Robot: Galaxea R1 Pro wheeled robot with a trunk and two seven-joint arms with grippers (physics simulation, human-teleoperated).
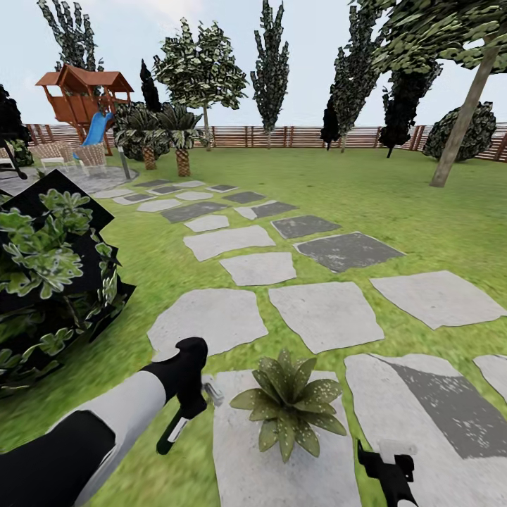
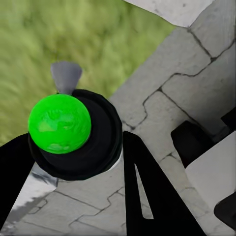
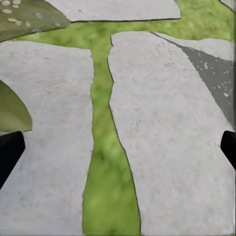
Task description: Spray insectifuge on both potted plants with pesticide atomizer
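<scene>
A potted plant (image 1: 289,405), a low rosette of pointed green leaves, sits on a pale stepping stone (image 1: 243,458) just in front of me. Whitish insectifuge specks (image 1: 320,389) dot its right-hand leaves. My left gripper (image 1: 184,403) hangs left of the plant, shut on the pesticide atomizer (image 1: 210,391), whose pale grey nozzle points toward the leaves. In the left wrist view the atomizer (image 2: 60,123) appears end-on as a bright green round body in a black collar between the black fingers (image 2: 142,187). My right gripper (image 1: 386,468) hovers open at the plant's lower right, over a stone (image 3: 162,132); speckled leaf tips (image 3: 19,17) show there.
A dark leafy bush (image 1: 56,282) crowds the left side. Stepping stones (image 1: 327,313) lead away across the lawn toward a grey patio (image 1: 84,179), palms (image 1: 165,137) and a wooden playhouse (image 1: 84,95). A slatted fence (image 1: 296,136) and a leaning tree trunk (image 1: 461,120) stand far back.
</scene>
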